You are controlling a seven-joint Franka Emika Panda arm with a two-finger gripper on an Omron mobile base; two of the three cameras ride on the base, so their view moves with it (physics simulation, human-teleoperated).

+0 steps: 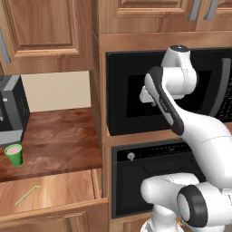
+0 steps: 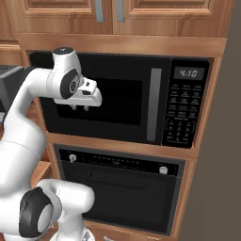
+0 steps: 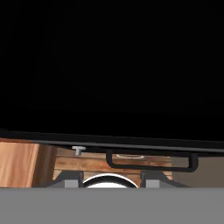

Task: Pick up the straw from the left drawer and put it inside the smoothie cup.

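The straw (image 1: pixel 27 195) lay flat on the floor of the open left drawer (image 1: pixel 54 192), toward its left side, untouched. Above it on the wooden counter (image 1: pixel 63 140) stood the smoothie cup (image 1: pixel 14 154), just beside the grey coffee machine (image 1: pixel 11 111). The gripper (image 2: pixel 79 108) hung up in front of the microwave (image 2: pixel 141 101) door (well away from the drawer), holding nothing, fingers a little parted.
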